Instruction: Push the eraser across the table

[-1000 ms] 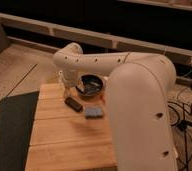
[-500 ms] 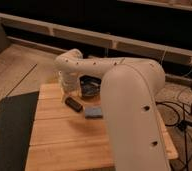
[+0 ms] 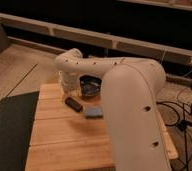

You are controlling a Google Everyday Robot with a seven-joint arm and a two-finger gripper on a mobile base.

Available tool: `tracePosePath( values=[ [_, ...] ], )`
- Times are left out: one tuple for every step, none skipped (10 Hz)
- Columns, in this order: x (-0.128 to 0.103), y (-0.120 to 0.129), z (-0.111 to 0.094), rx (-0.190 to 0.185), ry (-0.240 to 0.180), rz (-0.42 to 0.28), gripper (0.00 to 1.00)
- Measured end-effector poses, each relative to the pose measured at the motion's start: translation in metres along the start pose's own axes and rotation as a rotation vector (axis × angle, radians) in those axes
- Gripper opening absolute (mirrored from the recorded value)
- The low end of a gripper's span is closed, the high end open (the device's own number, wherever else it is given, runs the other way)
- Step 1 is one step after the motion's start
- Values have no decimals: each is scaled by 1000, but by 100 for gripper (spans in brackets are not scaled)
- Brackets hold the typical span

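The eraser (image 3: 73, 104), a small black oblong block, lies on the far left part of the light wooden table (image 3: 64, 142). My white arm reaches over the table's right side and bends back toward the far left corner. Its gripper (image 3: 67, 90) hangs down just behind and slightly left of the eraser, close to it; I cannot tell whether they touch. The wrist casing hides most of the gripper.
A dark bowl (image 3: 90, 89) sits at the table's far edge, right of the gripper. A blue-grey square pad (image 3: 93, 112) lies just right of the eraser. A dark mat (image 3: 9, 130) covers the floor on the left. Cables (image 3: 184, 117) trail on the right.
The arm's large forearm still covers much of the table's right side. The gripper has dipped slightly toward the eraser, which has stayed about where it was.
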Motion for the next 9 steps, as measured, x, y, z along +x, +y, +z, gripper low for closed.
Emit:
tracePosePath(
  values=[
    [1,-4,3,22,-14,-29,65],
    [3,-6,6,29,-18,-39,65],
    [5,-8,13,27,-18,-46,65],
    [6,-8,21,27,-20,-60,65],
    [6,-7,26,26,-24,-70,65],
    [2,-9,30,35,-43,-86,65],
    [-2,-11,33,43,-65,-103,65],
    [-7,-13,35,45,-85,-118,65],
    [-11,-14,37,49,-100,-141,65]
  ],
)
